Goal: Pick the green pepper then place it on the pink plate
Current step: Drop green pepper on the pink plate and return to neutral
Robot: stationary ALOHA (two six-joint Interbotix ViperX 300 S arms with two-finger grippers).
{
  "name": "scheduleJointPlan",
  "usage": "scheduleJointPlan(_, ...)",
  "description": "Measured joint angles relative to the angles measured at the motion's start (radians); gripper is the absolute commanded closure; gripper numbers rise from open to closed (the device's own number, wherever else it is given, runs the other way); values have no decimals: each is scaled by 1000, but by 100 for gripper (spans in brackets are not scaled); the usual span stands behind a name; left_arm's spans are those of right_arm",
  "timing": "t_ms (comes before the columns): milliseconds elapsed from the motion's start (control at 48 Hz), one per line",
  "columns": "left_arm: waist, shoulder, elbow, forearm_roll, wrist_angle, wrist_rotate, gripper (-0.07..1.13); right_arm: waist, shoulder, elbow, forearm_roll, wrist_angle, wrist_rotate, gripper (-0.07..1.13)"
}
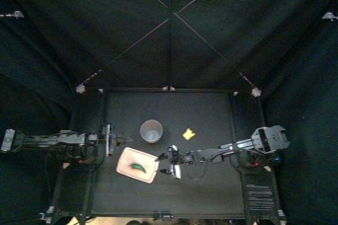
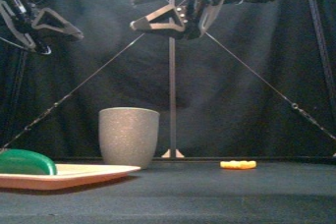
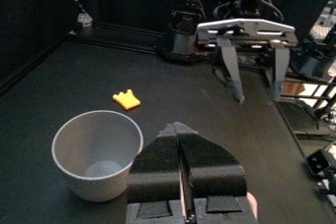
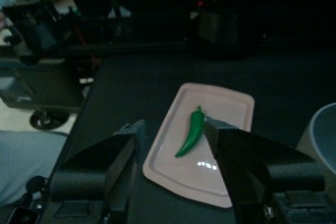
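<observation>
**A:** Starting at the left, is there any trouble there?

**B:** Not much. The left hand [image 3: 180, 135] hangs over the left side of the surface [image 2: 197, 198]. Its jaws are pressed together with nothing between them. It would only cause harm if it swung in toward the plate.

**A:** And the pepper?

**B:** The green pepper [image 4: 197, 130] lies flat on the pink plate [image 2: 79, 174], near the middle, with no part over the rim. From that I'd judge the placing is done.

**A:** So what could undo it?

**B:** Mostly the right arm. Before that, going rightward, the grey cup [image 2: 129, 136] stands upright near the plate, just behind it. A low sweep past it could tip it onto the plate.

The right hand [image 3: 254, 71] is spread wide and empty. It is raised above the plate's right side, clear of the pepper. If it came down or closed from there, it could nudge the pepper or lift it off. If it pulled away low, a jaw might catch the plate's rim and drag the plate. The pepper looks smooth and curved, so I'd expect a jolt to slide it off.

**A:** Anything further right?

**B:** There is a small yellow toy [image 2: 238, 164] on the surface, well apart from the plate. It is only at risk if the arm draws back low across it.
</observation>
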Motion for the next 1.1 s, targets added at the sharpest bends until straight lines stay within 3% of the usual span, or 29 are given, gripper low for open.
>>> scheduleJointPlan(417, 2, -2, 21, 2, -11, 0, 106, -32, -144, 227, -97, -261, -6, 18)
scheduleJointPlan(1104, 3, -2, 25, 2, -29, 0, 106, -64, -138, 241, -127, -293, -2, 18)
